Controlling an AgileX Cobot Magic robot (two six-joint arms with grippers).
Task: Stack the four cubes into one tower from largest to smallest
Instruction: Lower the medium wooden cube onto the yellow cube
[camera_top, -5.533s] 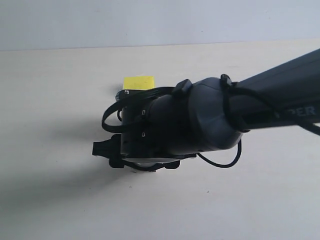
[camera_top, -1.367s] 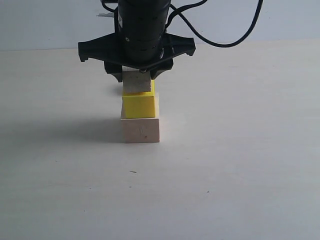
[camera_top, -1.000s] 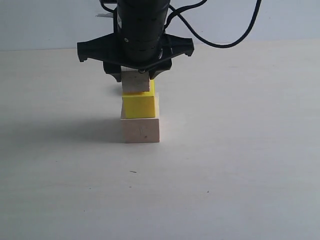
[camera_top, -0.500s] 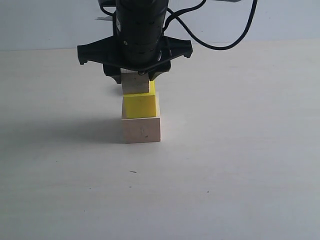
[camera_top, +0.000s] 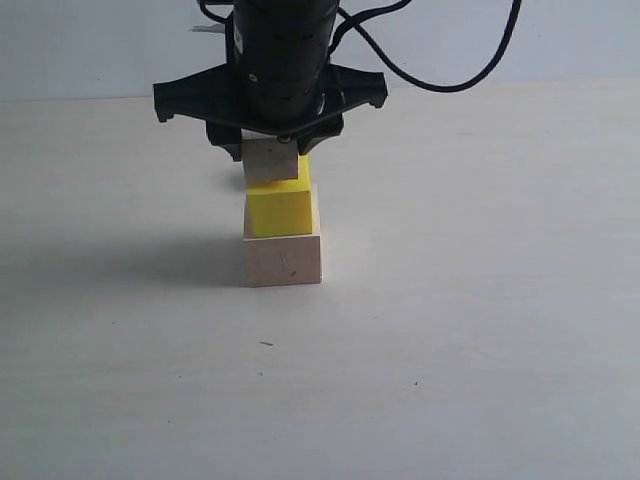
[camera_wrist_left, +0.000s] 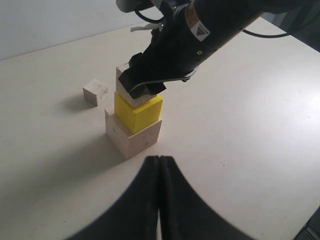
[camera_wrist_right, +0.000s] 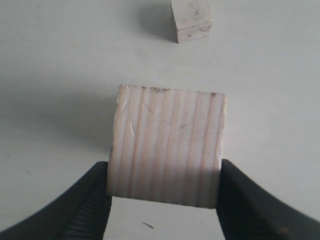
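The largest pale wood cube (camera_top: 283, 260) stands on the table with the bright yellow cube (camera_top: 280, 210) on top of it. My right gripper (camera_top: 272, 158) comes down at a slant from above and is shut on the smaller pale wood cube (camera_top: 272, 164). That cube is slightly tilted at the yellow cube's top. In the right wrist view the smaller cube (camera_wrist_right: 167, 150) sits between the fingers (camera_wrist_right: 95, 200) and hides the cubes below it. The tiny pale wood cube (camera_wrist_left: 95, 91) lies on the table beside the stack. My left gripper (camera_wrist_left: 160, 161) is shut and empty, a short way from the stack.
The pale table (camera_top: 480, 330) is bare around the stack but for the tiny cube, with a grey wall (camera_top: 500, 40) behind it. The right arm's black body and cables (camera_wrist_left: 210, 30) hang over the stack. The tiny cube (camera_wrist_right: 191, 20) also shows past the held cube.
5.5 s ago the right arm lay low across the stack; it now stands over it with the smaller cube. Within the last second that cube has tipped slightly.
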